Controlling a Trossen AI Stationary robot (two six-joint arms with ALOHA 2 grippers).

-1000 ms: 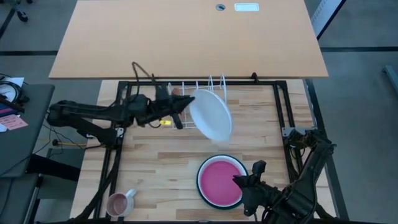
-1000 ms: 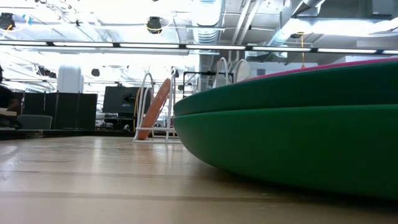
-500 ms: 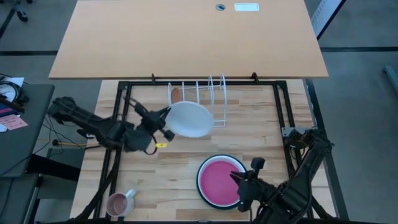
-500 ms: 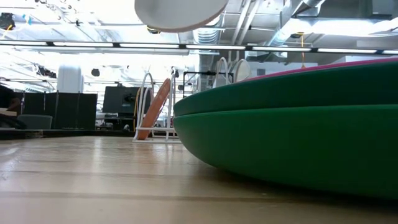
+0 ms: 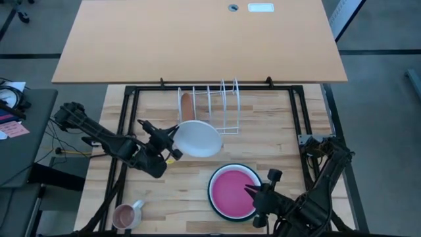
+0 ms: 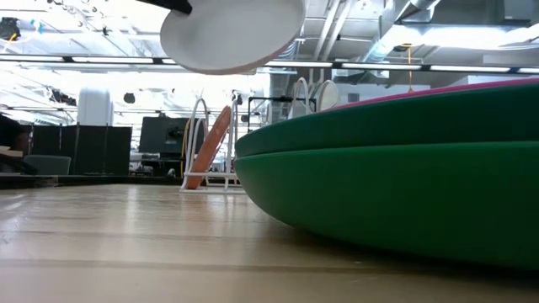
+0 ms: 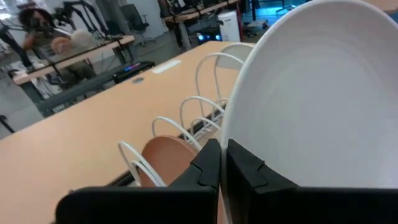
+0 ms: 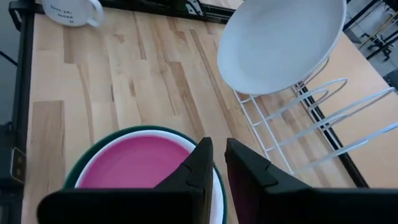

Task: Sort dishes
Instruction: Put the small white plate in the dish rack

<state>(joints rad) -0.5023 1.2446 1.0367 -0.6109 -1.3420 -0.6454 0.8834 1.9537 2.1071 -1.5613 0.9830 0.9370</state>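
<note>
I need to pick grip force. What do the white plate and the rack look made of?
White plate: looks like smooth plastic or glazed ceramic, judging by its even matte-to-satin face with faint concentric rings; I cannot tell which. Rack: thin bent wire loops, apparently metal with a white coating.

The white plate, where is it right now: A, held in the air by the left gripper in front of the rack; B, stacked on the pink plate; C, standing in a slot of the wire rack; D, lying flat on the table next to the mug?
A: the left gripper is shut on the rim of the white plate, which hangs above the table just in front of the wire rack.
</note>
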